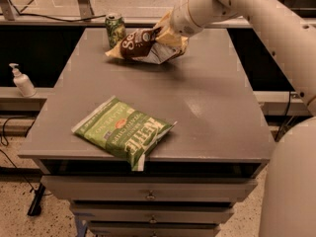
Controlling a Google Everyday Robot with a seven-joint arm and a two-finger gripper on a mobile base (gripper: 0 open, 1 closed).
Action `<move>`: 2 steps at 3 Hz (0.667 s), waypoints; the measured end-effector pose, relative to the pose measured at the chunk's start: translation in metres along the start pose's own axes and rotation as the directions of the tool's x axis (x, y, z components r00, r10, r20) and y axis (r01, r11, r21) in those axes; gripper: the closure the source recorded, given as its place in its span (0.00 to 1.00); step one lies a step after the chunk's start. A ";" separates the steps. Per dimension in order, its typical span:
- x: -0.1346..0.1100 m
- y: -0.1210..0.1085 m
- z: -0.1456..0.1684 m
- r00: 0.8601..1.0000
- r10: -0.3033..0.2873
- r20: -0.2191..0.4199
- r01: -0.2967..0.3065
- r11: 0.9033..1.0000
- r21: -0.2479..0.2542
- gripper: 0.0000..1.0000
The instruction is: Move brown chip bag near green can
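**Hazard Notice: Bag Held Close to an Upright Can**

The brown chip bag (pixel 140 44) sat at the 12 o'clock end of the table (pixel 207 98). Its right end was raised and its left tip dipped toward the surface. The gripper (pixel 172 35) was opening at the bag's crumpled right end, at about 3 o'clock from the bag's centre. The green can (pixel 115 29) stood upright at roughly 10 o'clock from the bag, just beside its lowered tip. Whether the tip touched the can could not be determined.

Risks judged from this position:

1. Can strike. The bag's tip already sat next to the can. Further travel toward 9 or 10 o'clock would likely push the light can over or roll it toward the far edge.
2. Slip on release. The glossy film had been pinched at one end only. Opening the claw while that end was raised could let the bag flop or slide toward the can.
3. Drag. A tip scraping the table could fold the bag under itself and leave it lying unpredictably.

The task appeared nearly complete; a short, straight lowering seemed sufficient.

The green Kettle chip bag (pixel 123 131) lay at 7 o'clock, overhanging the front edge, well apart from the work area. The white pump bottle (pixel 22 81) stood off the table at 9 o'clock.
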State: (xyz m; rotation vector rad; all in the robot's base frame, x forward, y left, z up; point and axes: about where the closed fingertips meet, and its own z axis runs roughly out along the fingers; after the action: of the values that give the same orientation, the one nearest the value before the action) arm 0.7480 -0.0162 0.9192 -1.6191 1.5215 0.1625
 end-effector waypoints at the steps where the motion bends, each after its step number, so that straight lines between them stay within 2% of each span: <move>1: -0.008 0.000 0.011 1.000 -0.006 0.014 0.006 1.000 -0.026 0.59; 2: -0.015 0.000 0.019 1.000 -0.015 0.022 0.016 0.999 -0.044 0.35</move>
State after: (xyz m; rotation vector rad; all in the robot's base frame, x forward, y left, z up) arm 0.7536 0.0074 0.9168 -1.6581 1.4983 0.2056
